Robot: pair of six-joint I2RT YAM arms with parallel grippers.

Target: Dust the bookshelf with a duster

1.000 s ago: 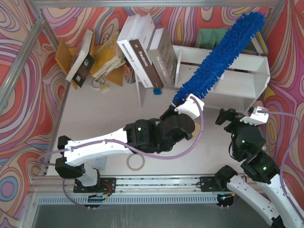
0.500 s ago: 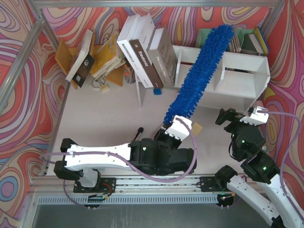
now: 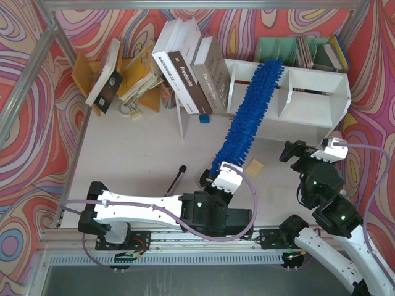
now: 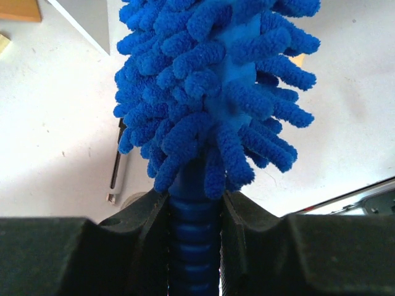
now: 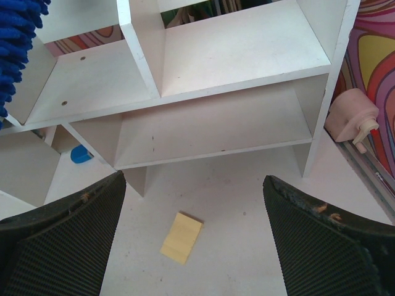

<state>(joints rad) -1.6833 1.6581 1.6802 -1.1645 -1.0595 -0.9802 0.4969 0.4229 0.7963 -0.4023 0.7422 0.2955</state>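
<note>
Swirling red, purple and yellow patterns cover the walls around a pale table [image 3: 136, 154]. At far left, books [image 3: 185, 68] lean in a loose heap against orange wooden bookends. Nearer the arms, a small black-and-silver tool [image 3: 176, 178] lies flat on the table, just left of the left gripper [image 3: 216, 174].

That gripper is clamped narrowly on the duster [image 3: 248, 117]. In the left wrist view, the ribbed blue handle [image 4: 194, 246] stands upright between the two black fingers [image 4: 148, 234], which press it from either side. The shaggy strands begin right above the fingertips and fan out wider than the grip. From above, the duster slants up and to the right, away from the gripper. Its far end lies over the left half of the bookshelf [image 3: 315, 108], left of the central divider. Whether the strands touch the board cannot be told.

A small yellow card [image 3: 253, 165] lies on the table just right of the handle end, in front of the shelf. Behind the shelf stands a pale green organiser [image 3: 278, 48].

At right, the right gripper [image 5: 194, 209] hangs before the shelf's lower tier with its fingers spread wide and nothing between them, well apart from the duster. A pink object [image 5: 349, 117] sits beside the shelf's right end.
</note>
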